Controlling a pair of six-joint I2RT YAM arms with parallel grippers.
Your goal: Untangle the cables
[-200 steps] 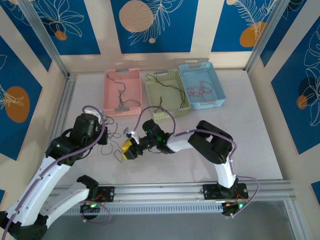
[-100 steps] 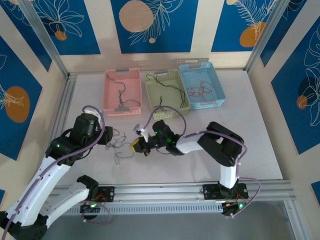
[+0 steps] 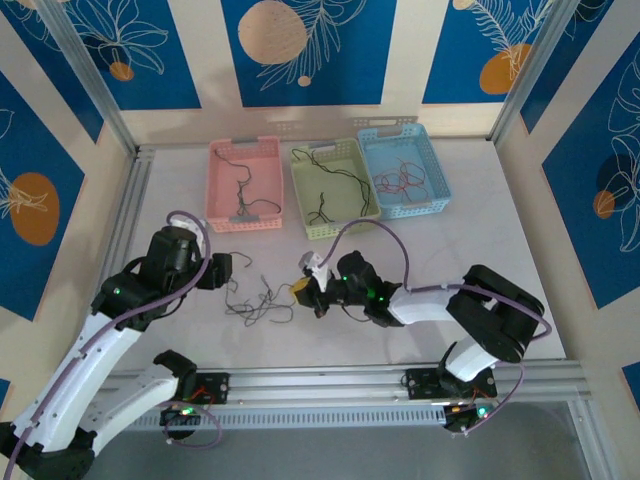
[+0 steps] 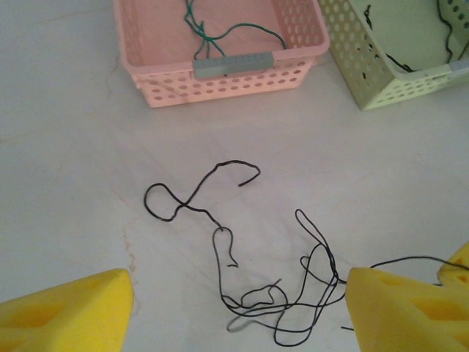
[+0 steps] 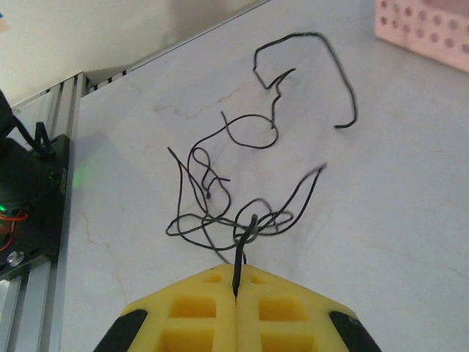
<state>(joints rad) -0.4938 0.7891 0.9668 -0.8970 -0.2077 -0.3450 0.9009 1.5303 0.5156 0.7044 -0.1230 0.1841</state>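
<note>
Black cables (image 3: pixel 258 302), tangled, near desk (image 3: pixel 480 240) front edge; right hand (image 5: pixel 236 282) clamped on one strand; left hand (image 4: pixel 238 308) wide open, empty.

I can't read any text, label, brand or number on my screens. The wall panels (image 3: pixel 300 50) carry only drawn white leaves and orange discs. The pink basket (image 4: pixel 220 84), the green basket (image 4: pixel 396 92) and the blue basket (image 3: pixel 418 208) show plain perforated plastic with no lettering I can make out.
</note>
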